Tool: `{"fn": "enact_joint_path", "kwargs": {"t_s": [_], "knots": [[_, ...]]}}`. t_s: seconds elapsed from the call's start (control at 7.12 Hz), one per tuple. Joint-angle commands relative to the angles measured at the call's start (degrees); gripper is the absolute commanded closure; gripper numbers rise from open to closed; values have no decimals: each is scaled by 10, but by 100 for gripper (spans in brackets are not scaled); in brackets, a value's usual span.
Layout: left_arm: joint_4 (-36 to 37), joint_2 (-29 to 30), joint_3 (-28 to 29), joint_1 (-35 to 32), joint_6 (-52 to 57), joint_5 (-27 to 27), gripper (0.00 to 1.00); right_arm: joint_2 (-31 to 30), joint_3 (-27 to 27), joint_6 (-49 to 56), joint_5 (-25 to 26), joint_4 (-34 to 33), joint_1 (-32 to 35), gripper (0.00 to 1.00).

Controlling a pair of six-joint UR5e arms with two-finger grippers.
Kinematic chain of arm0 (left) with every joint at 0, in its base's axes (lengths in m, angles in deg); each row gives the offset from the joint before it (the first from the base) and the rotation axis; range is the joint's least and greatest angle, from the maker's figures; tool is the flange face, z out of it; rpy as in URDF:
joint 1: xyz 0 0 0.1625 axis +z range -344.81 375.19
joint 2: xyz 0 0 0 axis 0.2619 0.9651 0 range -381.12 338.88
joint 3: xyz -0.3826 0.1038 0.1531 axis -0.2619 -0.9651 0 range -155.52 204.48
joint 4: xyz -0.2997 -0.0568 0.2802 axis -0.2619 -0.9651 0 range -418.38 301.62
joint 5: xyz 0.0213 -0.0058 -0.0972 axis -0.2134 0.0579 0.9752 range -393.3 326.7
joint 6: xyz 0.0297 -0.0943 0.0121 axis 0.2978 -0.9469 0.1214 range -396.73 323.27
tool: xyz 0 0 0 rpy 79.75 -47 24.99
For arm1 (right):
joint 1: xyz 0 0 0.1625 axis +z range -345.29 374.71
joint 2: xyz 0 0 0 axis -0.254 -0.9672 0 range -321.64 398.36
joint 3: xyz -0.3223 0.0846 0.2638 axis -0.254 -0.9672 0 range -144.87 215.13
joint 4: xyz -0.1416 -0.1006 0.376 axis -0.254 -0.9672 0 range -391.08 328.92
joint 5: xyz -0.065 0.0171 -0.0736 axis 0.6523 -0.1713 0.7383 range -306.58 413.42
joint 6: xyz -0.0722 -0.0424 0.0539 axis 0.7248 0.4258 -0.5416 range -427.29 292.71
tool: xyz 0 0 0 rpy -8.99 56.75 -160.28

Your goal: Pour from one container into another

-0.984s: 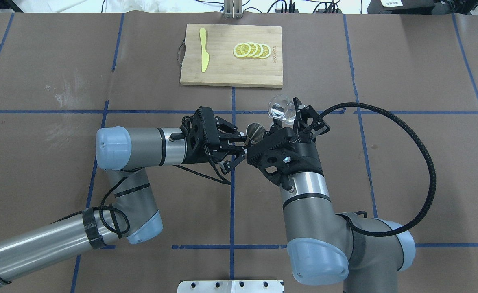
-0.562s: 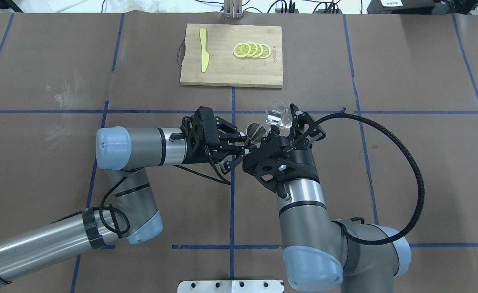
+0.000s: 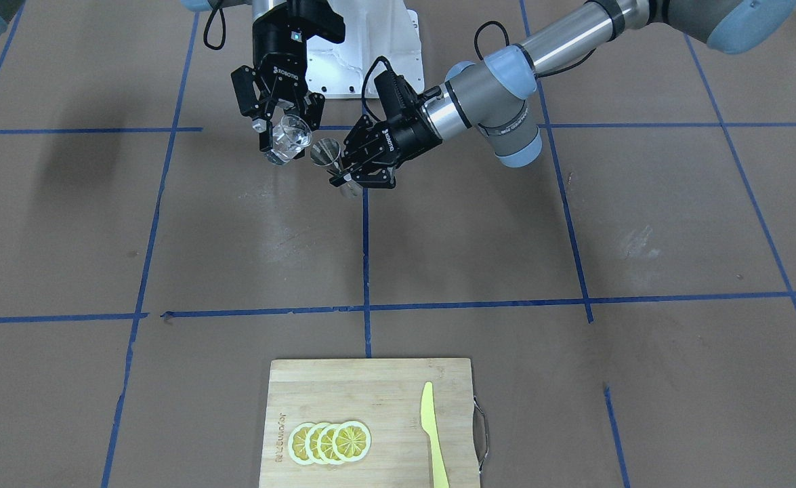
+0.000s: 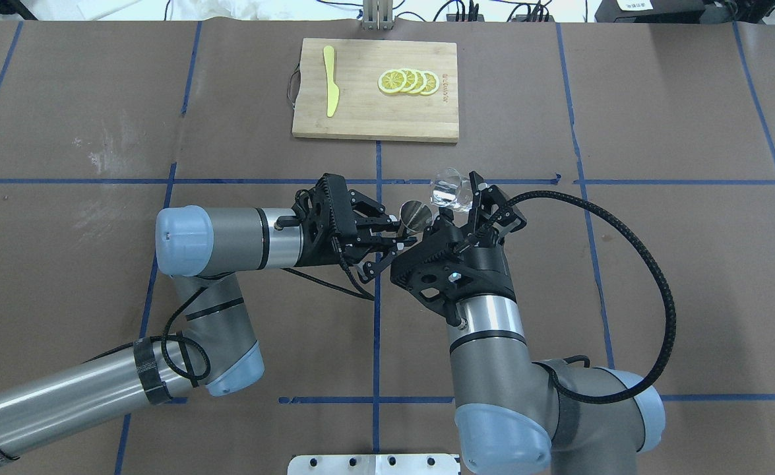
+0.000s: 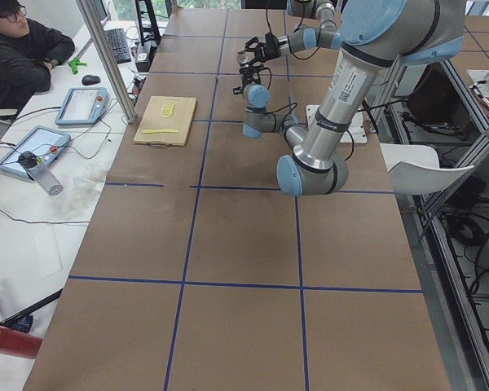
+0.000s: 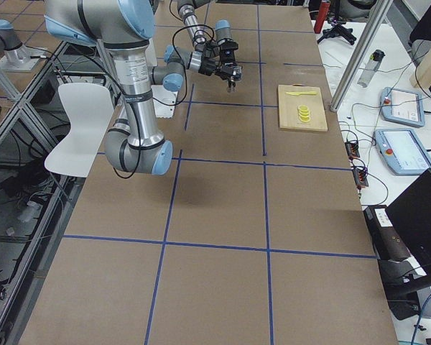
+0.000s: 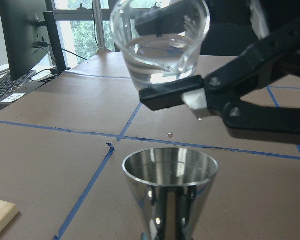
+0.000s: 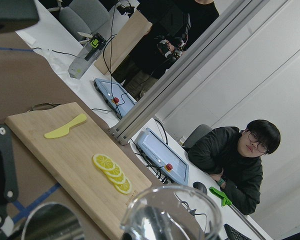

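Left gripper point(image 4: 397, 232) clamped on steel jigger point(image 4: 415, 214), upright, on robot's side of cutting board point(image 4: 374, 120). Right gripper point(image 4: 467, 193) clamped on glass beaker point(image 4: 446, 187) with clear liquid inside, tipped, just above and beside jigger rim, not touching, slightly nearer board.

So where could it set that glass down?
Plenty of bare brown table: the wide strip between the cutting board and the raised glass, and the blue-taped squares either side of the board. It is crowded mid-table, where the right claw holds that glass close to the metal cup in the left claw; the board carries lemon slices and a knife.
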Motion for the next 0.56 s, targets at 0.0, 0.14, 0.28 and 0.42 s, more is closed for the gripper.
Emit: {"fn": "enact_joint_path", "kwargs": {"t_s": [0.0,0.14,0.28,0.42], "knots": [[0,0,0,-1,0,0,100,0,0,46,5,-13,-1,100],[0,-1,0,0,0,0,100,1,0,71,17,-18,-2,100],[0,-1,0,-1,0,0,100,1,0,81,19,-26,-2,100],[0,-1,0,-1,0,0,100,9,0,103,20,-40,-2,100]]}}
